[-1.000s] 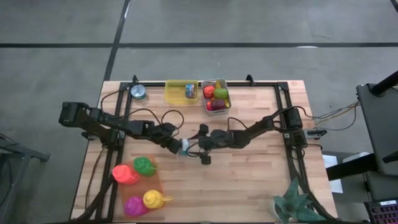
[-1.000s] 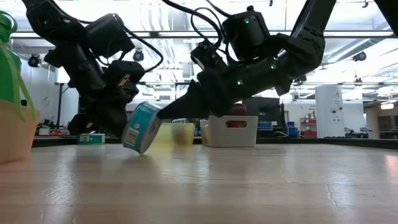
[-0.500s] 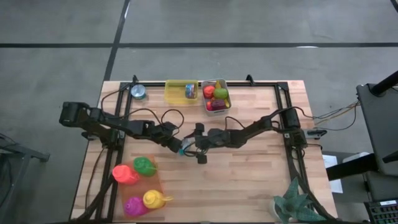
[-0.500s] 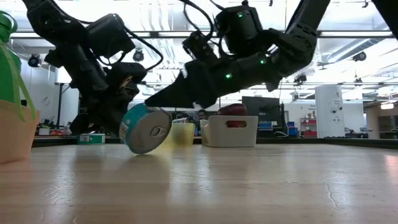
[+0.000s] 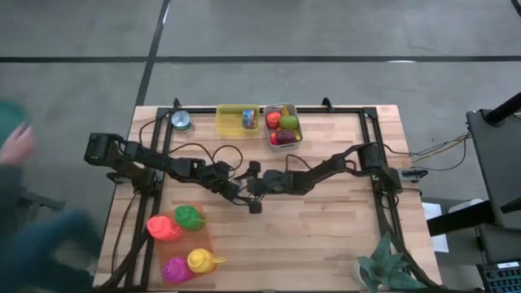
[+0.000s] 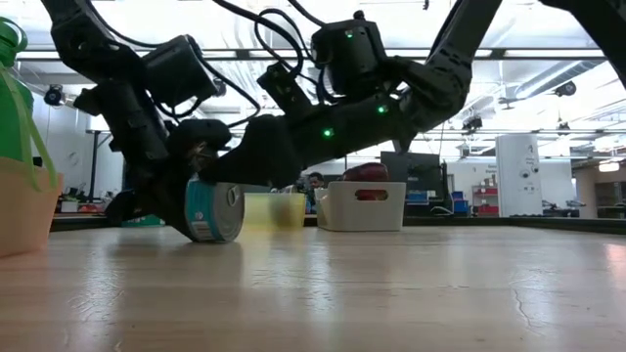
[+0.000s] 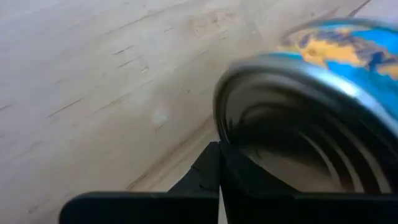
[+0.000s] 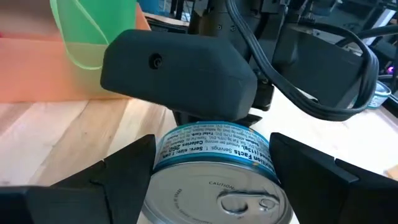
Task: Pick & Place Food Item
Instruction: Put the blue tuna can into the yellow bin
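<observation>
Can (image 6: 215, 210) sits mid-worktop, clamped between the right gripper's fingers; closed left gripper (image 5: 229, 189) braces it

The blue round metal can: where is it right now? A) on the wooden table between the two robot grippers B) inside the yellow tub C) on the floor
A: the blue round metal can rests on the wooden table, with the left gripper and the right gripper on either side of it.

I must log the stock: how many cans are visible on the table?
3: one can between both end effectors mid-table, one at the far left edge, one in the yellow bin. Others may be hidden.
</observation>
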`<state>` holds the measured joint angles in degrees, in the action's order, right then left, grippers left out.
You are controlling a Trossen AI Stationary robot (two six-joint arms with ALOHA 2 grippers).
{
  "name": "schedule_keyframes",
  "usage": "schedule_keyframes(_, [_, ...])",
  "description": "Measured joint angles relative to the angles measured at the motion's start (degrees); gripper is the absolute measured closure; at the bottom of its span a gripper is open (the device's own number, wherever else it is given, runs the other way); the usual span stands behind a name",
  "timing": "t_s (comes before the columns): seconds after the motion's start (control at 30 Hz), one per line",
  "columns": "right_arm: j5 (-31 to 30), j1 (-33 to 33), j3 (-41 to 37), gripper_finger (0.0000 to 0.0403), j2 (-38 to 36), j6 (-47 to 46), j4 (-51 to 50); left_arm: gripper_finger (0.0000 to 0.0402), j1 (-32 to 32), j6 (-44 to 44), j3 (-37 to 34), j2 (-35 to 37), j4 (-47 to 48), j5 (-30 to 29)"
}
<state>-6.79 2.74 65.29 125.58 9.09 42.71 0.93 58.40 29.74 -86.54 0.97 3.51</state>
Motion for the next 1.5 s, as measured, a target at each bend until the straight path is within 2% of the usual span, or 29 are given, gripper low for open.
schedule_keyframes(0.33, [-0.7,-0.1,-1.2,0.0097,-1.8,0.7,-0.8,0.0399,0.0,-0.1,0.0,0.6,0.5,1.2])
schedule_keyframes(0.57, [-0.5,0.1,-2.1,0.0097,-4.3,0.4,-1.7,0.0399,0.4,-0.1,0.1,4.4,3.3,1.4])
schedule_keyframes(0.73, [-0.4,0.8,-3.1,0.0097,-8.6,0.4,-1.3,0.0399,0.9,-0.1,0.1,10.4,8.3,2.0])
schedule_keyframes(0.97, [0.4,1.4,-4.6,0.0097,-18.7,0.8,-13.7,0.0399,2.1,-4.5,0.2,23.1,13.3,1.9])
schedule_keyframes(1.03, [3.5,1.3,-6.8,0.0097,-22.0,1.5,-14.8,0.0399,2.2,-8.3,0.4,27.2,12.2,1.0])
schedule_keyframes(1.13, [8.8,1.3,-12.8,0.0097,-26.4,1.9,-7.7,0.0399,2.2,-15.2,0.7,32.6,9.5,-2.4])
schedule_keyframes(1.2, [9.8,1.4,-17.0,0.0097,-29.1,1.7,-0.3,0.0399,2.2,-18.5,0.7,36.0,7.6,-5.0])
schedule_keyframes(1.33, [4.9,0.8,-27.6,0.0097,-34.1,0.4,7.7,0.0399,2.1,-20.9,0.7,39.8,4.6,-8.7])
schedule_keyframes(1.5, [-0.7,0.5,-38.8,0.0097,-38.9,-1.6,16.7,0.0399,2.2,-26.1,0.8,40.3,1.5,-10.9])
